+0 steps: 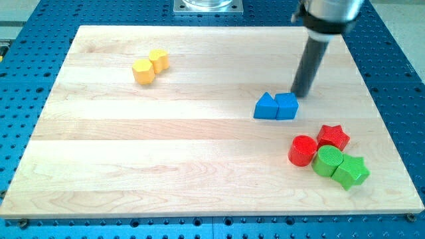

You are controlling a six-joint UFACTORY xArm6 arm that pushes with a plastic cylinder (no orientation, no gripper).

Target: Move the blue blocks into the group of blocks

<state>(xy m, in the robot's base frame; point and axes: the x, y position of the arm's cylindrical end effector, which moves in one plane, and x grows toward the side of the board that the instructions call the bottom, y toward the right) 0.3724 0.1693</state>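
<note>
Two blue blocks sit side by side right of the board's middle: a blue triangular block (pixel 265 106) and a blue cube-like block (pixel 287 106), touching each other. My tip (pixel 301 95) is just above and to the right of the blue cube-like block, at its upper right corner, touching or nearly so. The group of blocks lies at the view's lower right: a red cylinder (pixel 303 151), a red star (pixel 333 137), a green cylinder (pixel 327 161) and a green star (pixel 350 172), packed together. The blue blocks lie up and left of this group, with a gap between.
Two yellow blocks (pixel 149 66) touch each other at the upper left of the wooden board (pixel 166 146). The board lies on a blue perforated table (pixel 398 79). The arm's grey base mount (pixel 208 6) shows at the view's top.
</note>
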